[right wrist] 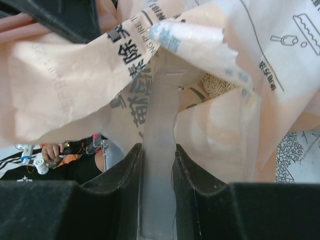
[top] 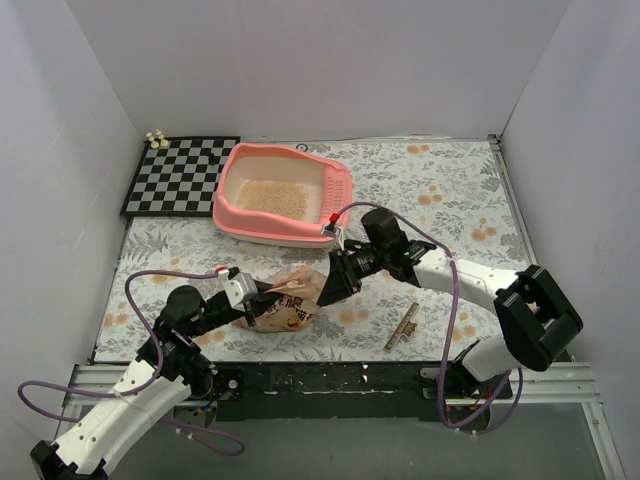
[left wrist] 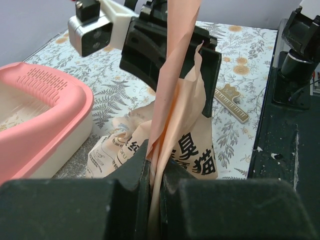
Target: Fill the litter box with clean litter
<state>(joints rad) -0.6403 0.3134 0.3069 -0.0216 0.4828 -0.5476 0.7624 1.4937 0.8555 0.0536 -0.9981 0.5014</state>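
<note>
The pink litter box [top: 283,195] stands at the back centre with a patch of pale beige litter [top: 272,196] on its floor; its rim shows in the left wrist view [left wrist: 45,115]. A crinkled tan printed bag [top: 285,305] lies in front of it. My left gripper [top: 262,290] is shut on the bag's upper edge [left wrist: 190,135], the paper pinched between the fingers [left wrist: 137,172]. My right gripper [top: 330,285] is at the bag's mouth, shut on a translucent scoop handle [right wrist: 160,125] that reaches into the bag [right wrist: 75,90]. The scoop's bowl is hidden.
A checkerboard [top: 180,175] with small chess pieces [top: 156,139] lies at the back left beside the box. A small tan ruler-like strip [top: 402,327] lies on the floral cloth at the front right, also in the left wrist view [left wrist: 231,102]. White walls enclose three sides.
</note>
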